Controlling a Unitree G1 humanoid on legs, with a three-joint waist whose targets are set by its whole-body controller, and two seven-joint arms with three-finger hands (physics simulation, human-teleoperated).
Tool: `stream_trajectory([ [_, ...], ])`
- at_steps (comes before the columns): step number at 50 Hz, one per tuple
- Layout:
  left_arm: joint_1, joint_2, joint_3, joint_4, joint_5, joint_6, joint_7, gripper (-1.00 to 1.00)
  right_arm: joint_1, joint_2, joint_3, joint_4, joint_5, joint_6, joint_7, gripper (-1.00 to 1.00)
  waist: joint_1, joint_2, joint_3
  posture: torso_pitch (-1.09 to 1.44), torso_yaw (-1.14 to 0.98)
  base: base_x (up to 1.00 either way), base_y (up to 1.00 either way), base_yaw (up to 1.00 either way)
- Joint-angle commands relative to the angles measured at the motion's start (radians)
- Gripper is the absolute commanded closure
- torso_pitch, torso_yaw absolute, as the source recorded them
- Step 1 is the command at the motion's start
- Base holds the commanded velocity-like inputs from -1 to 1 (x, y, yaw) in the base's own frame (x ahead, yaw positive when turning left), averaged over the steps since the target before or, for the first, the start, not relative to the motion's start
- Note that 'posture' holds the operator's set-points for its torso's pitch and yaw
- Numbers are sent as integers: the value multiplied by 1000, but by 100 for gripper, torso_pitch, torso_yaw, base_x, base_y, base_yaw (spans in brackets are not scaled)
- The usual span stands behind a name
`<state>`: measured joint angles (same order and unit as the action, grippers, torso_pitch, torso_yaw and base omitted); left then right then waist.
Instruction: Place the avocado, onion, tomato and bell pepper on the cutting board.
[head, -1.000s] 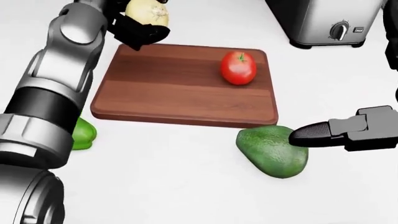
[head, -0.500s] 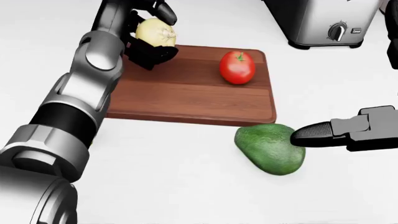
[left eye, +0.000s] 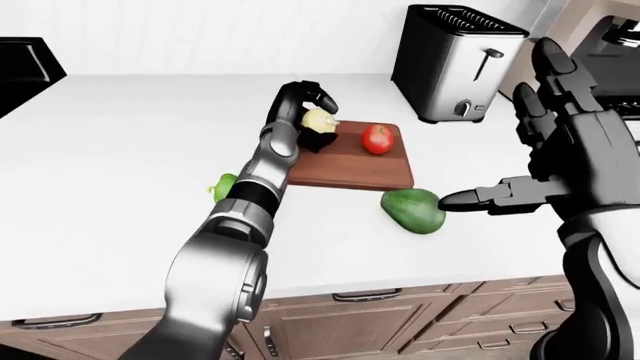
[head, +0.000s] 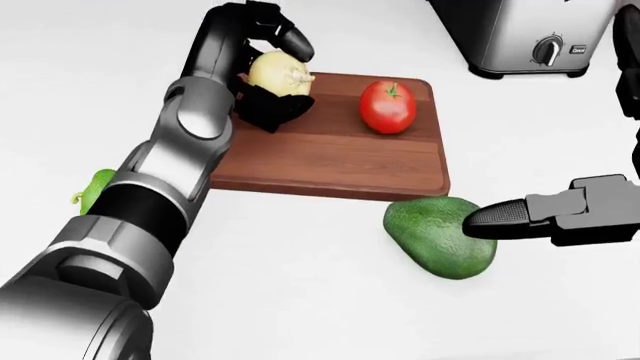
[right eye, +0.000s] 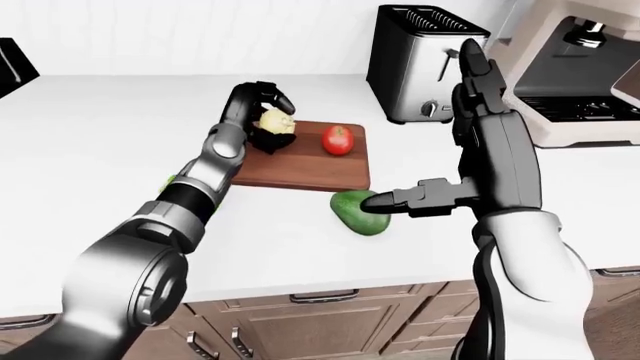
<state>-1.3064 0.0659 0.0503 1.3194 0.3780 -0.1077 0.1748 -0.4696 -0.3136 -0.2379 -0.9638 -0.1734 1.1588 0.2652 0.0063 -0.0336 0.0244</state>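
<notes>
One wooden cutting board (head: 330, 161), one tomato (head: 387, 107), one onion (head: 279, 73), one avocado (head: 438, 236) and one green bell pepper (head: 93, 188) are seen on the white counter (head: 300, 300), with a single steel toaster (left eye: 455, 64) at the head view's top right and a second appliance (right eye: 580, 67) to the right of it in the right-eye view.

Compared with half a second ago, the onion is carried further right over the board's top-left corner, and the left arm is reached further across the board; more of the bell pepper is uncovered at the arm's left. The tomato is unchanged on the board's upper right part, and the avocado is still off the board, just below its lower right corner.

The onion is gripped by the left hand (head: 268, 71), whose dark fingers (head: 290, 37) are curled closed around it from above and below. The right hand (left eye: 560, 142) is held wide open, fingers spread upright, with one extended finger (head: 505, 216) held above the avocado's right side.
</notes>
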Motion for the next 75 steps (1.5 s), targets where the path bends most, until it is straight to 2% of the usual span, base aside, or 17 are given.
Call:
stream_trajectory([
  [1, -46, 7, 2, -44, 0, -33, 12, 47, -24, -12, -10, -21, -5, -23, -4, -100, 0, -3, -28, 0, 0, 0, 0, 0],
  [3, -46, 7, 2, -42, 2, -32, 14, 42, -21, -13, -11, -20, -6, -25, -4, -100, 0, -3, -29, 0, 0, 0, 0, 0],
  [7, -44, 15, 0, -37, 17, -31, 26, 16, -28, -18, -20, -24, -3, -15, 2, -100, -1, -3, -29, 0, 0, 0, 0, 0],
  [9, -42, 17, 3, -37, 17, -28, 24, 12, -32, -21, -19, -24, -2, -12, 2, -100, -1, -3, -29, 0, 0, 0, 0, 0],
  [11, -42, 17, 4, -38, 17, -27, 25, -4, -34, -22, -18, -21, -1, -13, 1, -100, -1, -2, -29, 0, 0, 0, 0, 0],
  [19, -36, 15, 3, -39, 21, -23, 18, -18, -30, -21, -21, -26, 2, -13, 1, -100, 0, -3, -29, 0, 0, 0, 0, 0],
  [24, -37, 13, 2, -38, 23, -19, 14, -36, -26, -20, -23, -26, 4, -15, -1, -100, 0, -3, -30, 0, 0, 0, 0, 0],
  [34, -33, 11, 2, -38, 25, -15, 14, -43, -11, -14, -25, -29, 6, -26, -6, -100, 0, -3, -30, 0, 0, 0, 0, 0],
  [35, -33, 10, 2, -39, 26, -15, 12, -56, -9, -15, -27, -30, 6, -26, -5, -100, 0, -3, -30, 0, 0, 0, 0, 0],
  [42, -37, 9, 0, -39, 28, -12, 10, -82, -4, -13, -30, -31, 11, -30, -6, -100, 0, -4, -30, 0, 0, 0, 0, 0],
  [46, -38, 9, -1, -42, 29, -10, 6, -87, -5, -14, -35, -31, 14, -29, -6, -100, 0, -4, -30, 0, 0, 0, 0, 0],
  [48, -43, 11, 1, -44, 27, -8, 3, -99, -6, -16, -34, -25, 14, -33, -8, -100, 0, -4, -30, 0, 0, 0, 0, 0],
  [59, -76, 39, 5, -86, 0, 32, -38, -100, -16, -26, -43, -31, 26, -18, -5, -100, 0, -4, -27, 0, 0, 0, 0, 0],
  [64, -82, 66, 2, -156, -18, 68, -70, -100, -12, -32, -49, -48, 30, -5, -1, -100, 0, -4, -25, 0, 0, 0, 0, 0],
  [68, -63, 100, 11, -278, -50, 162, -103, -100, 0, -26, -46, -48, 29, -15, -7, -100, -1, -1, -23, 0, 0, 0, 0, 0],
  [72, 37, 125, -12, -520, -42, 288, -186, -100, 10, -16, -40, -44, 28, -30, -13, -100, -3, 5, -21, 0, 0, 0, 0, 0],
  [75, 133, 140, -5, -722, -33, 388, -235, -100, 25, -5, -35, -40, 26, -48, -18, -100, -5, 9, -18, 0, 0, 0, 0, 0],
])
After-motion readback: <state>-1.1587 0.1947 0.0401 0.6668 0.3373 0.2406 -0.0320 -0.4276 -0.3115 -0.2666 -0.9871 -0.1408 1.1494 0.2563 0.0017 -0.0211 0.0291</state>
